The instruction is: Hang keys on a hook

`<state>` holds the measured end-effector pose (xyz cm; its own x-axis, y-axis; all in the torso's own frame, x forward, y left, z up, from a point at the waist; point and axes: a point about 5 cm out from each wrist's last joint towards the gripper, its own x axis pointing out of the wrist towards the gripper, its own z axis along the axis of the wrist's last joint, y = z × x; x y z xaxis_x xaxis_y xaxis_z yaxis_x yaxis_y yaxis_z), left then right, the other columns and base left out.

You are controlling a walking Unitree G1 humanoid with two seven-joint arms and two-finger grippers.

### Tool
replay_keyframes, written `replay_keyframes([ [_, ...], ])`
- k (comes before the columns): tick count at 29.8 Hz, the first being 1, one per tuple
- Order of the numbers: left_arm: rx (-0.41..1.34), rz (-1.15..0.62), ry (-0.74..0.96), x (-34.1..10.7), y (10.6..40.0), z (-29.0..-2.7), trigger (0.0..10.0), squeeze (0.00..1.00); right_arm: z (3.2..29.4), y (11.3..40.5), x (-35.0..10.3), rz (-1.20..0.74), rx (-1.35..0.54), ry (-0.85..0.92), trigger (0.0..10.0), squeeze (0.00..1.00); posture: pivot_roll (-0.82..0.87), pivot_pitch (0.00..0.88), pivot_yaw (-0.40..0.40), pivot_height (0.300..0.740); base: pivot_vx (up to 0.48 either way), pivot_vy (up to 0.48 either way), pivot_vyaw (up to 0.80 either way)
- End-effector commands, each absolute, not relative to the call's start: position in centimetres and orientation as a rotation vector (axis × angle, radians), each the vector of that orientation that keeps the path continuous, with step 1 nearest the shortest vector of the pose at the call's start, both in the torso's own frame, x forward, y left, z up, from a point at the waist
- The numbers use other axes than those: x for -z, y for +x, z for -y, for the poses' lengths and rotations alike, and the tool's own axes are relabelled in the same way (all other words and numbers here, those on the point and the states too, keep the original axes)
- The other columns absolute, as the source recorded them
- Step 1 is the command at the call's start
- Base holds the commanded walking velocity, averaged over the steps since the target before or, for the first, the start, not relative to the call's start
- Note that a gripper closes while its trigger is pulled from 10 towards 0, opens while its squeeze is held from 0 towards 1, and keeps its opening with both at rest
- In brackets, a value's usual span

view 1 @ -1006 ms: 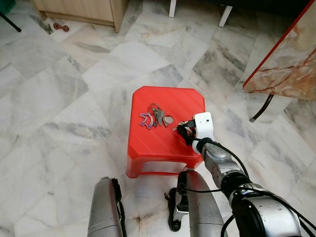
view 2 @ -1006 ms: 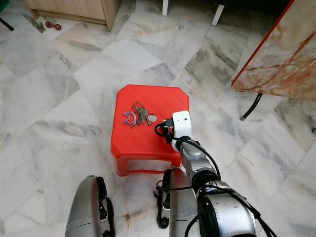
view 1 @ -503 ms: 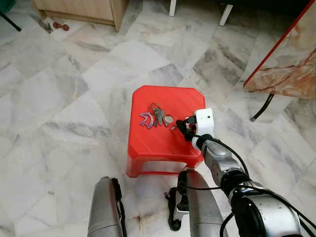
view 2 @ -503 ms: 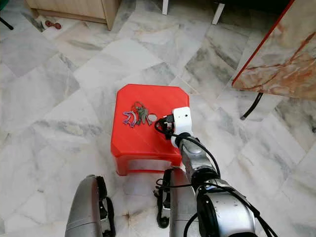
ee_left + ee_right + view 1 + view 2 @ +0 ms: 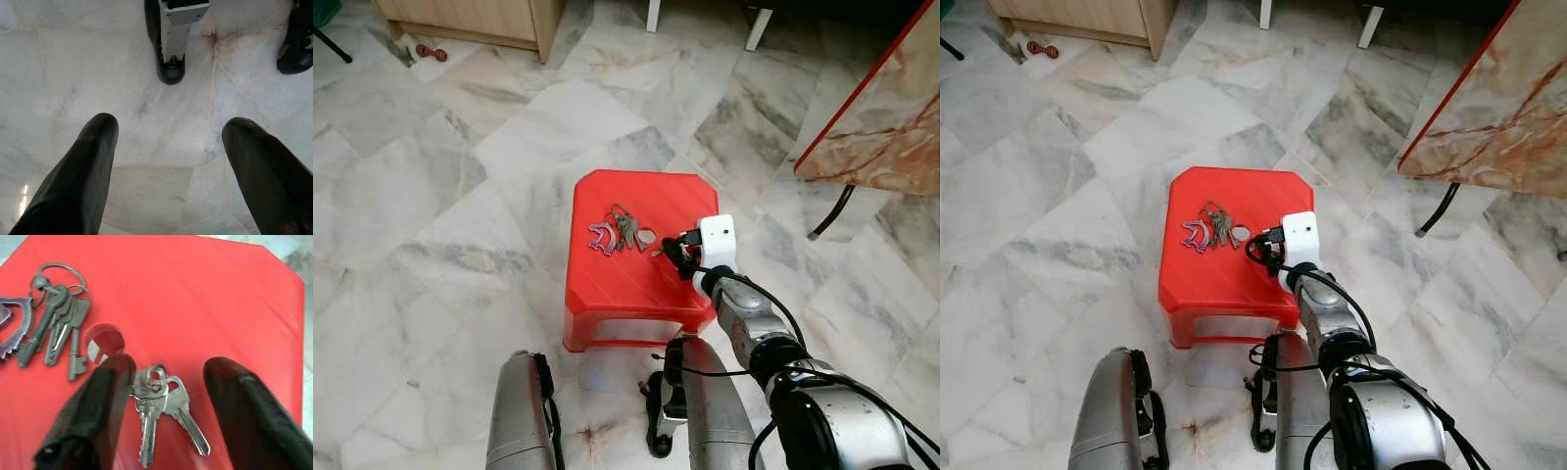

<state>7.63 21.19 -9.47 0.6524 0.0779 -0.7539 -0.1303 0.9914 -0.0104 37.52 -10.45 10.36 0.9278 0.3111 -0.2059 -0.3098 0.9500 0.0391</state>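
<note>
Two small silver keys on a shared ring (image 5: 159,404) lie flat on the top of the low red plastic stool (image 5: 607,284), near its right-hand edge and close to the round hole (image 5: 103,340) in the middle of the seat. The right gripper (image 5: 168,396) is lowered over them with its two black fingers (image 5: 105,396) apart, one to each side of the pair, so that closing would trap the ring and the key heads between them; no contact with the keys is evident. That straddling stance fits a pinch from above, the sensible way to lift something so thin off a hard surface.

Further left on the same stool rests a larger bunch of dull grey keys on a ring (image 5: 58,323), joined to a purple curved fob (image 5: 601,238). It sits well apart from the small pair, so it should not be caught in the grasp.

The left gripper (image 5: 168,147) hangs idle beside the robot's leg, fingers spread, pointing at the grey-veined marble floor (image 5: 431,196).

No hook can be made out, so the hanging place probably lies elsewhere in the room; picking up comes first, and the task is at an early stage.
</note>
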Motion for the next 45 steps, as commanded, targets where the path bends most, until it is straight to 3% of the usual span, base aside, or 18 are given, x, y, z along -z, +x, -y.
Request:
replay_keyframes([
  [1,-0.122,-0.937,-0.087,10.2,5.1,-20.6,10.0,0.0,10.2,37.2,-9.7,-0.249,-0.328,0.006,0.0,0.0,0.11,0.432,-0.118,0.58,0.0,0.0,0.0],
  [7,-0.121,-0.946,-0.086,10.3,4.7,-20.5,10.0,0.0,10.1,37.1,-9.4,-0.261,-0.328,0.005,0.0,0.0,0.11,0.438,-0.119,0.58,0.0,0.0,0.0],
  [8,-0.122,-0.947,-0.086,10.3,4.6,-20.5,10.0,0.0,10.2,37.0,-9.2,-0.268,-0.325,-0.006,5.0,0.0,0.11,0.441,-0.118,0.58,0.0,0.0,0.0],
  [9,-0.122,-0.948,-0.086,10.3,4.6,-20.5,10.0,0.0,10.2,36.9,-9.1,-0.274,-0.323,-0.014,5.0,0.0,0.11,0.441,-0.118,0.58,0.0,0.0,0.0],
  [10,-0.122,-0.949,-0.087,10.3,4.5,-20.5,10.0,0.0,10.3,36.8,-8.8,-0.287,-0.314,-0.02,10.0,0.0,0.11,0.444,-0.118,0.58,0.0,0.0,0.0],
  [29,-0.132,-0.967,-0.084,10.4,3.8,-20.6,10.0,0.0,10.1,36.7,-8.6,-0.309,-0.313,-0.026,10.0,0.0,0.11,0.457,-0.126,0.58,0.0,0.0,0.0],
  [30,-0.132,-0.968,-0.083,10.4,3.7,-20.6,10.0,0.0,10.0,36.7,-8.5,-0.315,-0.318,-0.029,9.3,0.0,0.11,0.459,-0.125,0.58,0.0,0.0,0.0],
  [31,-0.133,-0.968,-0.083,10.4,3.7,-20.6,10.0,0.0,10.0,36.6,-8.4,-0.316,-0.319,-0.03,9.3,0.0,0.11,0.459,-0.125,0.58,0.0,0.0,0.0],
  [32,-0.133,-0.968,-0.083,10.4,3.6,-20.6,10.0,0.0,10.0,36.6,-8.4,-0.317,-0.319,-0.03,4.0,0.0,0.11,0.46,-0.126,0.58,0.0,0.0,0.0],
  [33,-0.133,-0.969,-0.083,10.4,3.6,-20.6,10.0,0.0,10.0,36.5,-8.2,-0.319,-0.32,-0.028,0.0,0.0,0.11,0.462,-0.125,0.58,0.0,0.0,0.0],
  [45,-0.128,-0.976,-0.08,10.5,3.4,-20.5,10.0,0.0,10.2,36.1,-7.5,-0.342,-0.317,-0.029,0.0,0.0,0.11,0.468,-0.125,0.58,0.0,0.0,0.0],
])
